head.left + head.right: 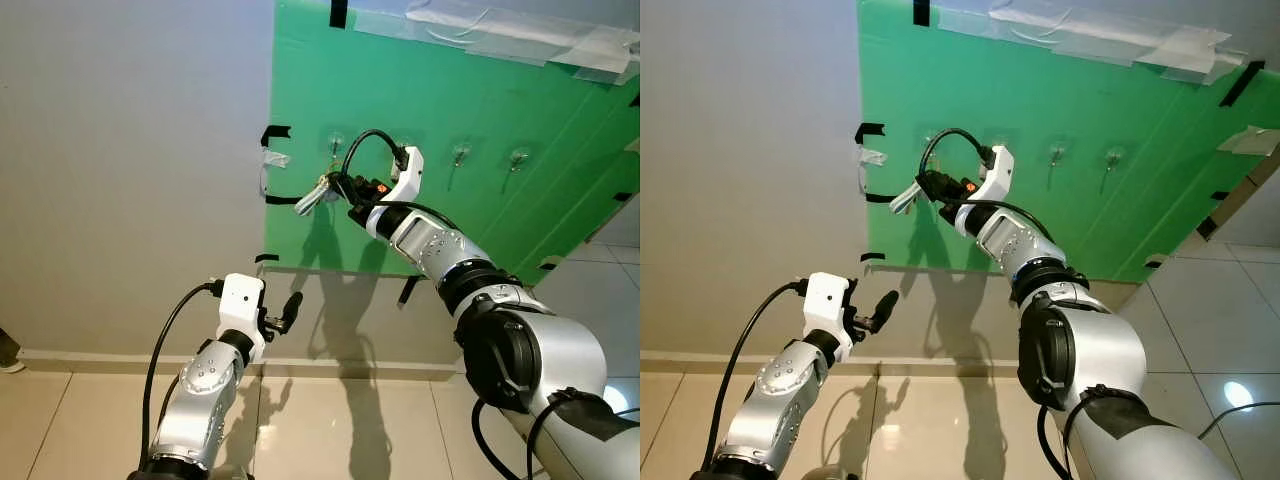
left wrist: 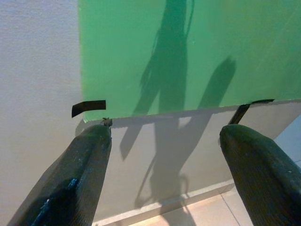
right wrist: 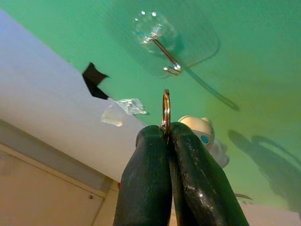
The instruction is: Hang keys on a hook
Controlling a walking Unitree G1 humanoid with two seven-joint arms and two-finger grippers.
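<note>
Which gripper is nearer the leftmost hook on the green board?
Right. The right gripper, shut on the key ring, sits just below that hook. The left gripper hangs open, well below the green board.

Counted four clear hooks (image 1: pixel 461 153) on one green board (image 1: pixel 480 110). Also saw one bunch of keys (image 1: pixel 316 194), one key ring (image 3: pixel 166 109), and two claws (image 1: pixel 341 186) (image 1: pixel 292 305).
</note>
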